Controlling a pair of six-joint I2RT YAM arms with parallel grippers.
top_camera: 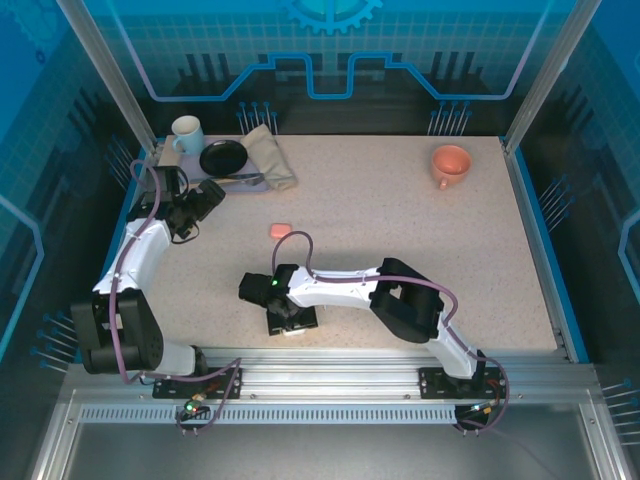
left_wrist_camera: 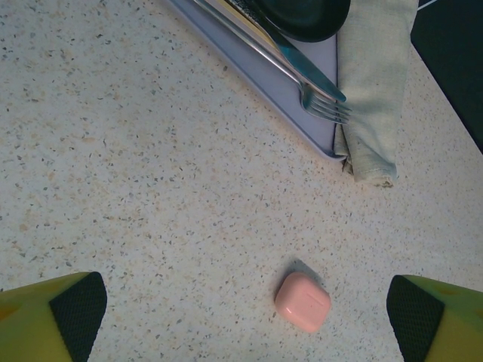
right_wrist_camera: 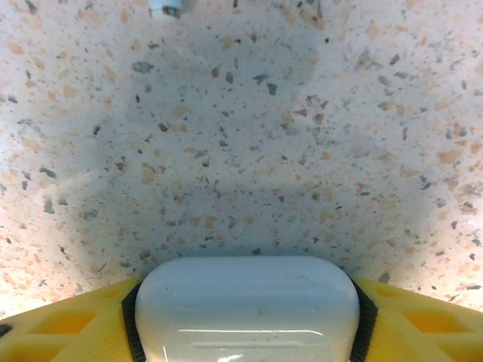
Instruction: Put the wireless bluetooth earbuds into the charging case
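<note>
A white charging case [right_wrist_camera: 245, 309] lies closed on the speckled table. My right gripper [right_wrist_camera: 245, 320] is down over it near the front middle [top_camera: 290, 318], and the black pads [right_wrist_camera: 133, 317] press against both of its ends. At the top edge of the right wrist view a tiny white earbud [right_wrist_camera: 166, 7] is cut off by the frame. A salmon-pink charging case [left_wrist_camera: 303, 302], lid closed, rests on the table [top_camera: 281, 230] by itself. My left gripper [left_wrist_camera: 245, 320] hovers wide open above the table at the back left [top_camera: 205, 195], with the pink case between and ahead of its fingers, untouched.
A grey tray [left_wrist_camera: 302, 105] at the back left carries a black bowl [top_camera: 222, 157] and a fork [left_wrist_camera: 317, 102], with a folded cloth [top_camera: 270, 155] alongside. A light blue mug [top_camera: 186, 131] stands behind it. An orange cup [top_camera: 450, 163] sits at the back right.
</note>
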